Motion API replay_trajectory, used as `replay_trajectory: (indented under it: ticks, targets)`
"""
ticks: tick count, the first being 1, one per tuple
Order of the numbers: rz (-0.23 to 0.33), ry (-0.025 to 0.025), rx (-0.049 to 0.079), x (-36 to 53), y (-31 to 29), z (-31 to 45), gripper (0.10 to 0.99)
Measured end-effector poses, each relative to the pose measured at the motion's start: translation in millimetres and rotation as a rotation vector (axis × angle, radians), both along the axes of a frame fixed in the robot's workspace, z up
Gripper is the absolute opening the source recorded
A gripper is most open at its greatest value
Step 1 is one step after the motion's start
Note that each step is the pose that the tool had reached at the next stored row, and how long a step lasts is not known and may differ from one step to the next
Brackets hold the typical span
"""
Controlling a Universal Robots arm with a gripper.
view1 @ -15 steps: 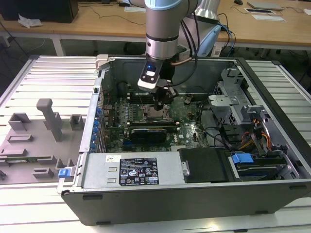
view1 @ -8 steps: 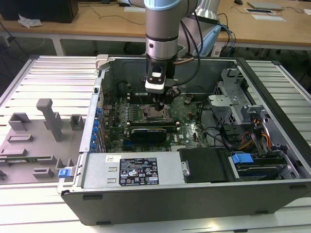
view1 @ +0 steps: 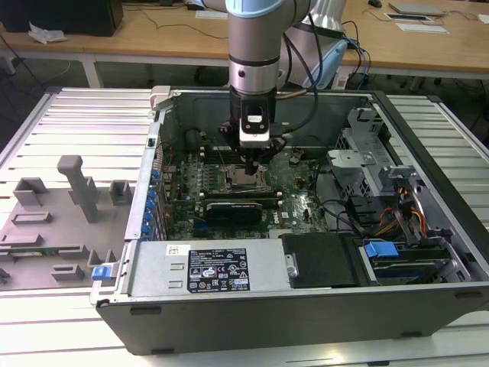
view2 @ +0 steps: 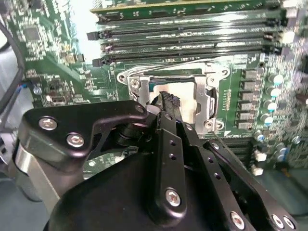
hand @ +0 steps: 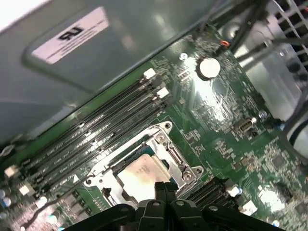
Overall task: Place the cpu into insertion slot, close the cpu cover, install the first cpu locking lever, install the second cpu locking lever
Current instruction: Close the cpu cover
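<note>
"Where is the claw [view1: 250,171]?"

"Down inside the open computer case [view1: 229,325], right over the socket [view1: 241,183] on the green board [hand: 216,110]. The case sits on the ribbed metal bench [view1: 76,122]."

"Are its tips apart or together?"

"Together. In the first wrist view the two black tips meet edge to edge, at the near rim of the socket. I can't tell whether they touch it."

"And the chip [hand: 141,172]?"

"Lying flat in the socket, its pale metal top facing up, just beside the claw's tips."

"The cover [hand: 172,153]?"

"Down, by the look of it. The silver frame lies flat around the chip, and the chip's top shows through its cut-out middle. In both wrist views the frame sits next to the long black memory slots [hand: 110,132]."

"The levers?"

"Too thin to judge from here; I can't tell how they stand."
</note>
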State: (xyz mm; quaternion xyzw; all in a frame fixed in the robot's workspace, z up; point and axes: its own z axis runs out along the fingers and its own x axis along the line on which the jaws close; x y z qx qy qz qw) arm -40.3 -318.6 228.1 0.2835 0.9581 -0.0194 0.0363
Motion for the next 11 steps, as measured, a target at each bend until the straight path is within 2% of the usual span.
replay_trajectory:
  ticks: [2,4,6,8,11]
  targets:
    - [0.047,0.0001,-0.002,0.0,0.0,-0.3,0.106]
    - [0.117,0.0,-0.003,0.0,0.0,-0.9,0.106]
    - [0.153,0.0,-0.003,0.0,0.0,-1.4,0.106]
    - [0.226,0.0,-0.004,-0.1,0.0,-2.3,0.106]
    - [0.287,0.0001,-0.006,-0.3,0.0,-2.8,0.106]
